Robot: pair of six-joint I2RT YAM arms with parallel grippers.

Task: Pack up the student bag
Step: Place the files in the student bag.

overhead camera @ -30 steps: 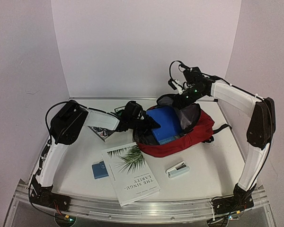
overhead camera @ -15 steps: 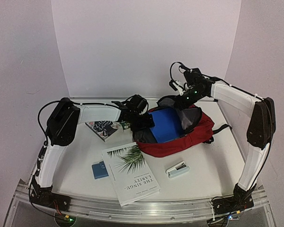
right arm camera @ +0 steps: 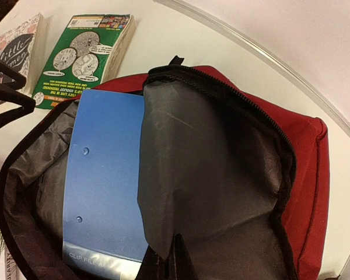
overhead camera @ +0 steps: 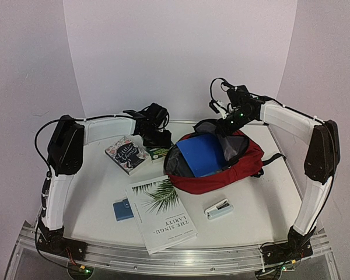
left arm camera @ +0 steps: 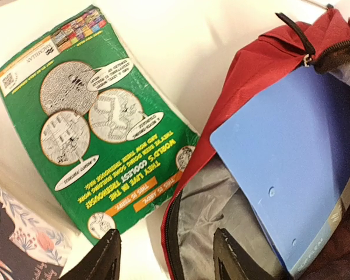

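Note:
The student bag [overhead camera: 233, 169] is a dark red backpack lying open at the table's middle right, with a blue clip file [overhead camera: 201, 153] standing in its grey-lined mouth. My right gripper [overhead camera: 226, 121] is shut on the bag's grey lining flap [right arm camera: 210, 175] and holds it up; the right wrist view shows the gripper [right arm camera: 175, 259], the bag's red side [right arm camera: 306, 157] and the file [right arm camera: 105, 192]. My left gripper [overhead camera: 156, 133] is open and empty, just left of the bag's rim. In the left wrist view the gripper [left arm camera: 166, 256] straddles the zipper edge of the bag [left arm camera: 245, 87], next to the file [left arm camera: 286, 163].
A green puzzle book [left arm camera: 99, 134] lies by the bag's left rim, beside a floral book [overhead camera: 127, 153]. In front lie a white palm-leaf book [overhead camera: 160, 213], a small blue item [overhead camera: 123, 209] and a stapler [overhead camera: 219, 209]. Walls close off the back and sides.
My left gripper has drawn back out of the bag's mouth to the back left, leaving the blue file in the bag. The right gripper has kept hold of the flap.

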